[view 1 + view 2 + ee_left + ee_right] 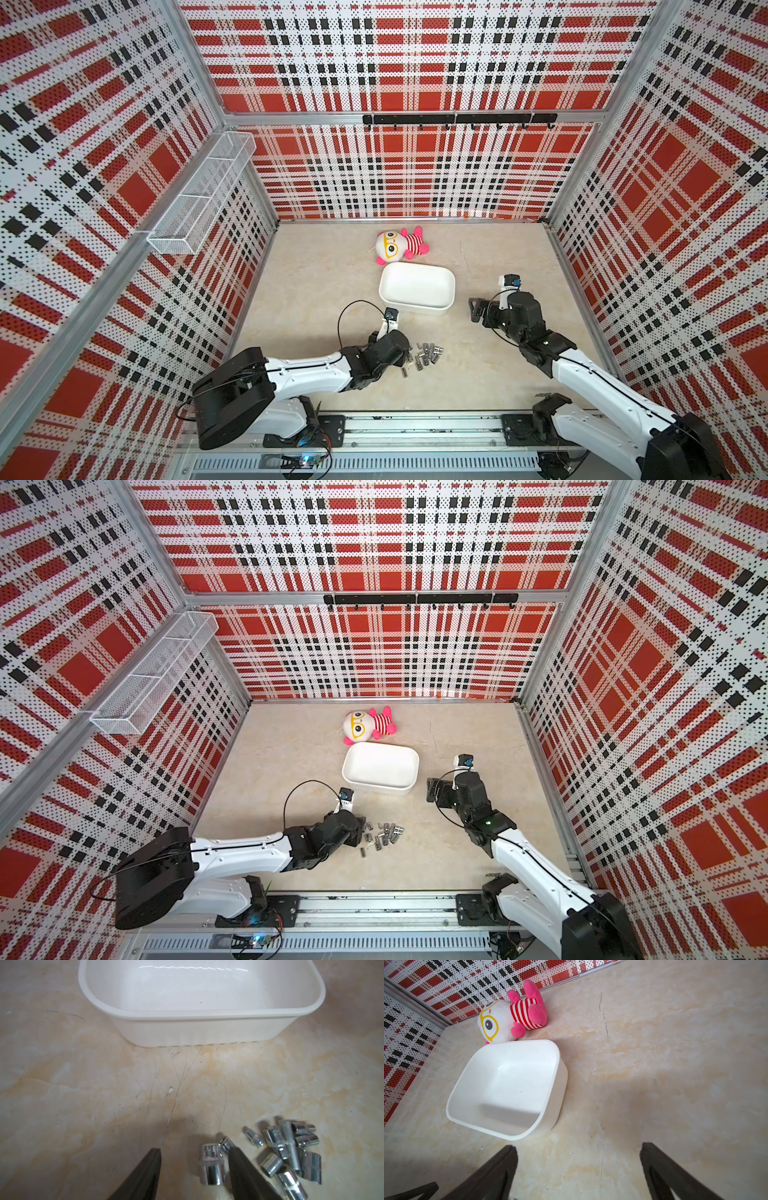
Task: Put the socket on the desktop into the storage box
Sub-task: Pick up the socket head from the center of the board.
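Shiny metal sockets (212, 1164), glossy plastic storage box (199, 1028)

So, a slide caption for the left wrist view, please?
Left gripper open around one socket beside the socket pile; empty storage box ahead.

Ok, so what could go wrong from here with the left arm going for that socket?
1. The socket lies off-centre between the fingers of the left gripper, close to one, with a gap at the other. Closing may shove or roll it instead of clamping it.
2. A smaller socket sits at that same fingertip and might get dragged along or knocked into the pile of sockets.
3. Smooth and round, the socket could slip on the way to the storage box.
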